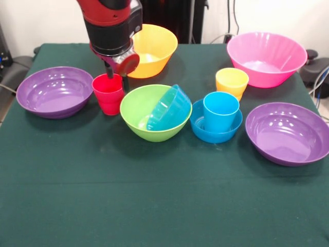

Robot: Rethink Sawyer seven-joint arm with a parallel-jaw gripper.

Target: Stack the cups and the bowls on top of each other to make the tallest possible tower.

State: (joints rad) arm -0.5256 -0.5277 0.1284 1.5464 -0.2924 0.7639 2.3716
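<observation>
- Red ridged plastic cup point(108, 93) stands near the table's point(154, 206) far-left part; the end effector point(116, 76) hangs at its rim, grip state unclear.
- Blue plastic cup point(221, 111) sits in a small blue bowl point(216, 126); another blue bowl point(169, 108) lies tilted in the lime green bowl point(149, 110).
- Remaining bowls lie scattered; most stacking remains.

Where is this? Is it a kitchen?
Probably not a kitchen; more likely a robot lab. A red and black robot arm hangs over a table with green cloth, and cables trail by the wall.
</observation>
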